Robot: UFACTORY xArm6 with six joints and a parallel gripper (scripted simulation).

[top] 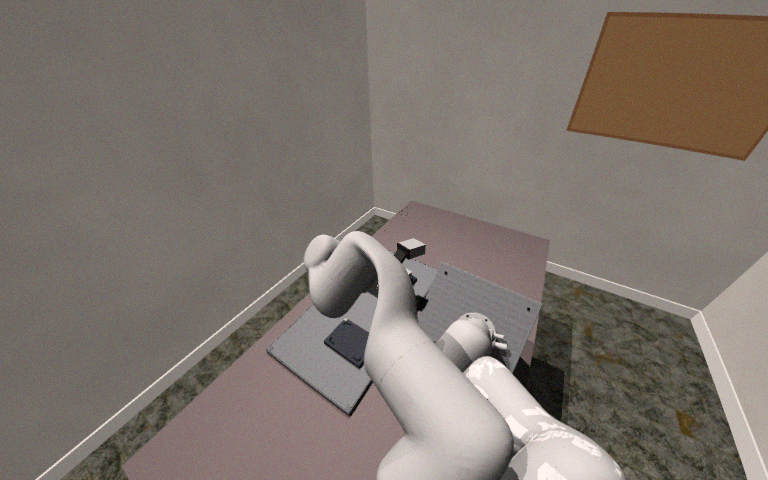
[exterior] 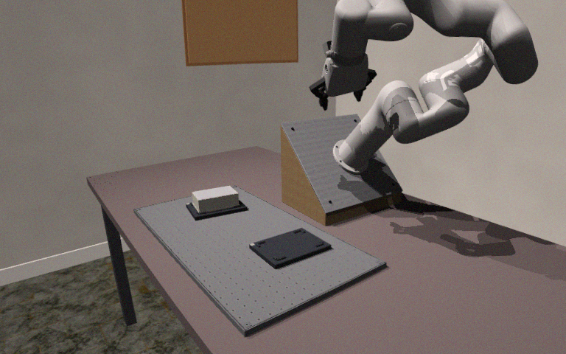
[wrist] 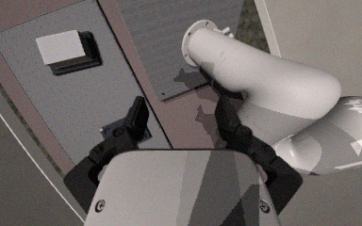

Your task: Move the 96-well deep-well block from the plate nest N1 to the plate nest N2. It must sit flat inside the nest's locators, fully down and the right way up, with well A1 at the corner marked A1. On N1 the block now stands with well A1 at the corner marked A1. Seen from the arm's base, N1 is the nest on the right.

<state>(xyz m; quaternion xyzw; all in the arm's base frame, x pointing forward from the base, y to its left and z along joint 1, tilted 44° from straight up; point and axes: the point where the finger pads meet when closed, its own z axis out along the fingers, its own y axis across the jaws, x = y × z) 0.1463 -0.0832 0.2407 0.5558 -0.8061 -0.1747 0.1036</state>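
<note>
The white deep-well block (exterior: 214,198) sits flat on the dark nest N1 (exterior: 217,210) at the far end of the grey baseplate. It also shows in the top view (top: 411,246) and in the wrist view (wrist: 61,46). The dark nest N2 (exterior: 290,247) lies empty nearer the plate's other end; it also shows in the top view (top: 347,341), and in the wrist view (wrist: 110,128) a finger partly hides it. My gripper (exterior: 340,99) is open and empty. It hangs high above the table, beside the wedge mount and well away from both nests. Its fingers point up in the wrist view (wrist: 181,118).
Both nests sit on a grey perforated baseplate (exterior: 254,254). The arm's base is bolted to a sloped wedge mount (exterior: 329,167) beside the plate. An orange panel (exterior: 239,31) hangs on the wall. The table's edge runs close to the baseplate on the N1 side.
</note>
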